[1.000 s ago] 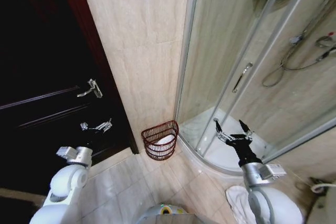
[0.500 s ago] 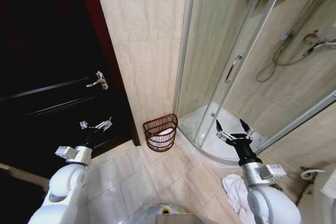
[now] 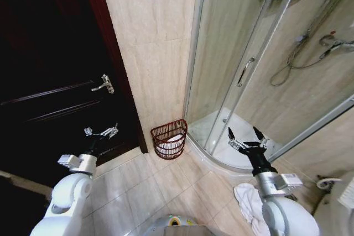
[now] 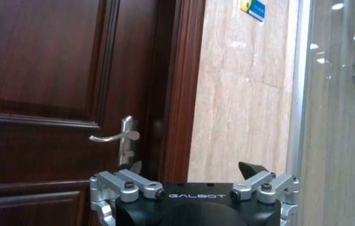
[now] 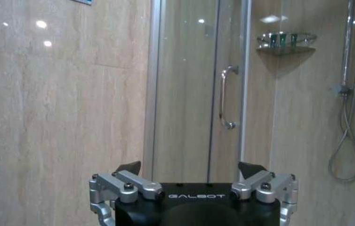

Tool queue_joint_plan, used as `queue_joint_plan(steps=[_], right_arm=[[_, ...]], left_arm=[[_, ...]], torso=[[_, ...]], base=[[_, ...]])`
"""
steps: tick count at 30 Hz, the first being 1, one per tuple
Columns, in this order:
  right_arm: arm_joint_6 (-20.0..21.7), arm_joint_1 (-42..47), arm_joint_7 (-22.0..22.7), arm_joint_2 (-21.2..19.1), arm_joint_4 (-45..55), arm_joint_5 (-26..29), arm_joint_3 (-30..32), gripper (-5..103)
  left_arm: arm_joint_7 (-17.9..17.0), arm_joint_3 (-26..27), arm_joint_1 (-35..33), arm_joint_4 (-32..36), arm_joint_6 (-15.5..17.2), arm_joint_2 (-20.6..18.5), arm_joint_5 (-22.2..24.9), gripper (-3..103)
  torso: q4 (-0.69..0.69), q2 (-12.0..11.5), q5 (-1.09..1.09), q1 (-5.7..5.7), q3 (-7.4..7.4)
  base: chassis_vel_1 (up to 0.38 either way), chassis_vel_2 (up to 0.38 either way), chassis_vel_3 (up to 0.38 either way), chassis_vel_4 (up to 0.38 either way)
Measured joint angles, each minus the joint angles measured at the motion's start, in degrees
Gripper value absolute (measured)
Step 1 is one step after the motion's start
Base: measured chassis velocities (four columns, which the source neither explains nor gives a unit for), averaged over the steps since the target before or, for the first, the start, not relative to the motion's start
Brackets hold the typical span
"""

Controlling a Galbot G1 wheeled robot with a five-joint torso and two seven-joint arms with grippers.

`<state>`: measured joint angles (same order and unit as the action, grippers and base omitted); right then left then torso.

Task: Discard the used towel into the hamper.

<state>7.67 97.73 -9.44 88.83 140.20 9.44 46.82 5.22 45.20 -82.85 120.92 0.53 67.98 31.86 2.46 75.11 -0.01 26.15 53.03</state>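
Partly hidden: towel [image 3: 246,202] behind right arm; hamper [image 3: 169,139] contents unclear.

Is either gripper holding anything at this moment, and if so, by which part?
Nothing is held. The left gripper and right gripper are both open and empty; the white towel lies on the floor.

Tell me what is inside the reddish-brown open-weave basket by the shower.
Inside the reddish-brown open-weave basket, on the floor against the beige tiled wall, something white shows through the weave, perhaps cloth or a liner. The basket's front wall covers its bottom, so I cannot tell more.
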Motion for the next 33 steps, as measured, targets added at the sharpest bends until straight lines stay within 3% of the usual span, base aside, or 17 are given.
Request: queue_joint_plan(steps=[33], right_arm=[[-0.3, 0.3, 0.0, -0.7, 0.2, 0.4, 0.9, 100]], left_arm=[[0.5, -0.2, -0.1, 1.1, 0.2, 0.4, -0.3, 100]], torso=[[0.00, 0.0, 0.02, -0.01, 0.00]], base=[[-0.144, -0.150, 0.144, 0.145]])
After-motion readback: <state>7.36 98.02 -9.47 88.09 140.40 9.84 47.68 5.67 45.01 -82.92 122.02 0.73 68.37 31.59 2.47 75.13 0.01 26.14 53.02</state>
